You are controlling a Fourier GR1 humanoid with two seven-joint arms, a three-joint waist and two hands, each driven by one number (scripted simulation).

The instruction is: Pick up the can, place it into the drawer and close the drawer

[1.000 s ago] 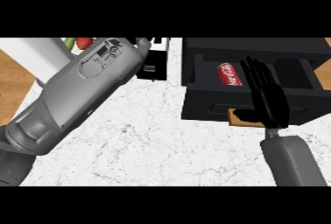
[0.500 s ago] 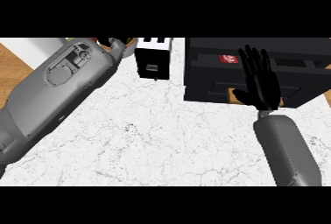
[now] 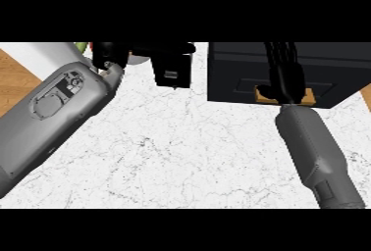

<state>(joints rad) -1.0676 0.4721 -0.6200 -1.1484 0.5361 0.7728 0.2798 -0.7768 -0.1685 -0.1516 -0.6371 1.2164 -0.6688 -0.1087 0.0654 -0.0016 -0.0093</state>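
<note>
The right hand (image 3: 286, 73), fingers straight, presses the black box-shaped drawer (image 3: 239, 63) on the white marble counter (image 3: 188, 157); slipping sideways could leave it ajar.

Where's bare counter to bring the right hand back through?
The counter is bare between the left forearm and right forearm, below the black box and drawer. A narrow strip runs between box and drawer. Crowded at top left, around the left hand.

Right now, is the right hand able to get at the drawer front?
Probably yes. The right hand lies with straight fingers over the front of the drawer, just above its brown handle. Nothing shows between hand and drawer, so the way looks free.
</note>
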